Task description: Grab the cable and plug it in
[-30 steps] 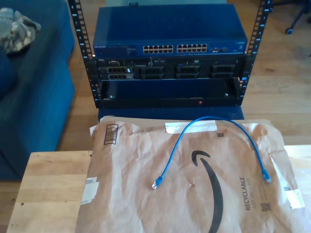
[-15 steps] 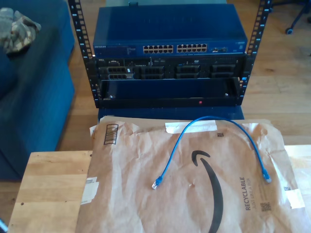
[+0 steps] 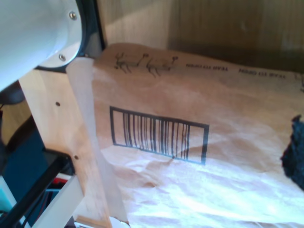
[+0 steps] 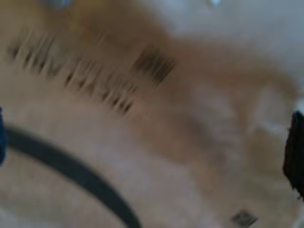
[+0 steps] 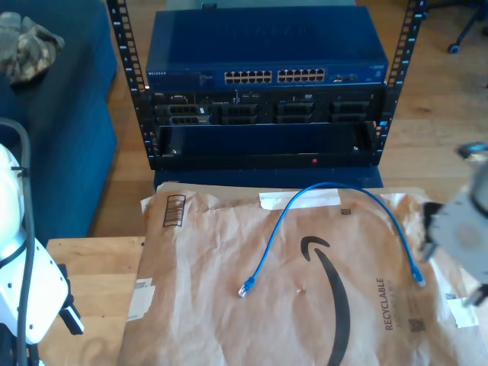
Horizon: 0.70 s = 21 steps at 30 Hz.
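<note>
Approach step, nothing grabbed yet. Rack (image 5: 263,84) with the blue switch (image 5: 267,49) stands beyond the table's far edge. Brown paper (image 5: 305,305) covers most of the wooden table (image 5: 84,290). An arm (image 5: 30,282) enters at the exterior view's left, another (image 5: 465,229) at its right; both grippers are open. Cable (image 5: 335,187) lies arched on the paper, both plugs free, near its far edge. Next: descend on one plug end, pinch it, then carry it to a switch port.
</note>
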Tool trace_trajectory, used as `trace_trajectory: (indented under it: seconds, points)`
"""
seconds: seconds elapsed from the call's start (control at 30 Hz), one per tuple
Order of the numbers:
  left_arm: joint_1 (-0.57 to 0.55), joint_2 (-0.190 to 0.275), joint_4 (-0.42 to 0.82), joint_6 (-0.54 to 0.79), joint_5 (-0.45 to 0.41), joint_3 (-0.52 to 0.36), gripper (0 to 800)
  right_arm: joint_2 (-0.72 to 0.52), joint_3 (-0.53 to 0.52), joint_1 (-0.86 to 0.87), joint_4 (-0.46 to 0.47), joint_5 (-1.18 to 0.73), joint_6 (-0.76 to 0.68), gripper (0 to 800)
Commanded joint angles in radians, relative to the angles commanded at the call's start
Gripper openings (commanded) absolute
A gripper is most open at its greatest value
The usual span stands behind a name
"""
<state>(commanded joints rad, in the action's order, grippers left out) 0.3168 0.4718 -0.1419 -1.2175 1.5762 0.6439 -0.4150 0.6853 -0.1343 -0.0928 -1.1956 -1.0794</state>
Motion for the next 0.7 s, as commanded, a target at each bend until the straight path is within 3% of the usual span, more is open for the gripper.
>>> trace_trajectory:
  seconds: [0.23,0.37,0.7]
  points:
    - [0.002,-0.005,0.0,0.0,-0.002,-0.002,800,0.204,0.149,-0.199,0.0,0.014,-0.046,798]
    - [0.002,-0.005,0.0,0.002,-0.002,-0.003,800,0.29,0.195,-0.288,0.003,0.137,-0.091,799]
    - [0.002,-0.021,0.0,0.002,-0.002,-0.003,800,0.459,0.307,-0.322,0.008,0.16,-0.121,798]
